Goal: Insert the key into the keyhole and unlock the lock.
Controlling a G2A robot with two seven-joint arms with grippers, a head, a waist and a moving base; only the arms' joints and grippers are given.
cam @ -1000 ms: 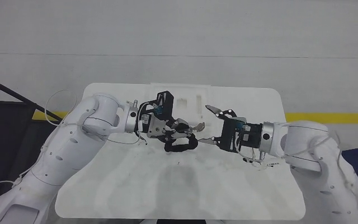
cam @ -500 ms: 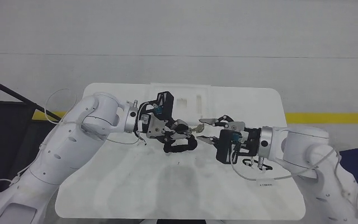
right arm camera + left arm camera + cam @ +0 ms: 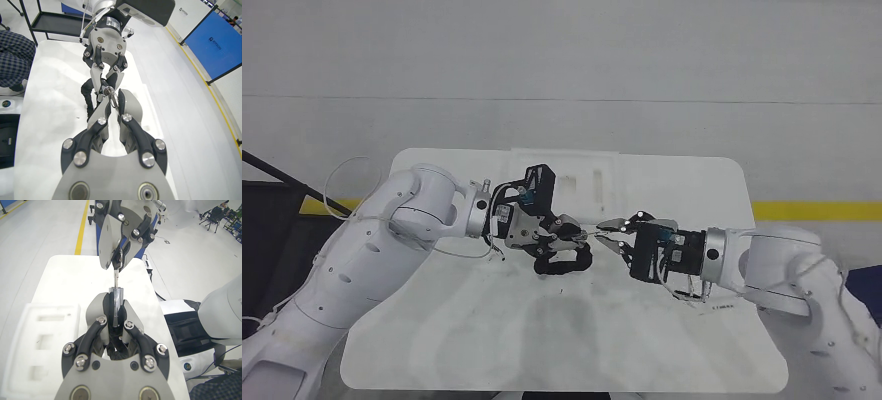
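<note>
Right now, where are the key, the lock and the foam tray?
key [image 3: 116, 279], left wrist view, on its bare blade.
lock [image 3: 116, 302], left wrist view, on its shiny cylinder.
foam tray [image 3: 27, 332], left wrist view, on its rim.

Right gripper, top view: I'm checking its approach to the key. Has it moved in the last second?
Yes. The right gripper drew away from the foam tray, toward the robot, and shut on the key.

Bright, even light; glare on the white table [image 3: 492, 330] and chrome lock [image 3: 116, 300]; wrist-view edges bow.
</note>
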